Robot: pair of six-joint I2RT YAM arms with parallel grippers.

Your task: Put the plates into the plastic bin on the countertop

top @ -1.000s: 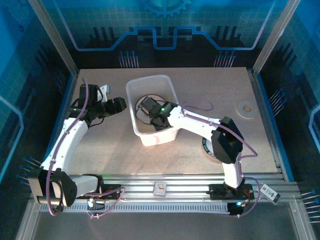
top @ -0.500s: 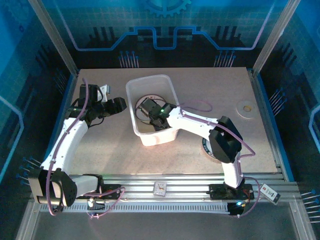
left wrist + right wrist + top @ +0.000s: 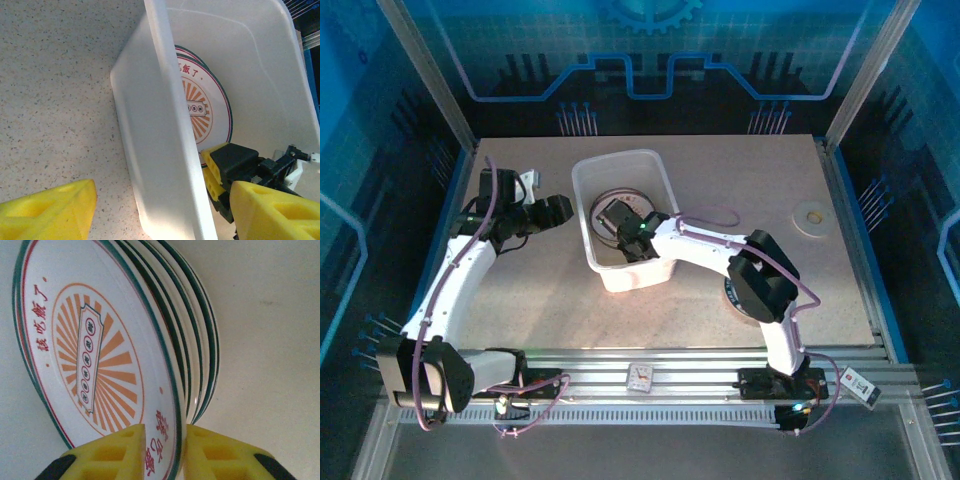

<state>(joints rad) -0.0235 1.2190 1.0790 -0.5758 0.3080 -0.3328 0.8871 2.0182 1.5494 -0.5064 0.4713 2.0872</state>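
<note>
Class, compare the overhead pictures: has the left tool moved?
No. The left tool stays put beside the plastic bin's left rim.

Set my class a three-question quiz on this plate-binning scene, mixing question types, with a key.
1. True or false: the left tool is clamped shut on the wall of the plastic bin.
2. The stacked plates lie: A in the plastic bin; B in the left tool; C beside the bin.
3. Which tool straddles the rim of the top plate?
Key: 1 false, it is open beside the wall. 2 A. 3 the right tool.
</note>
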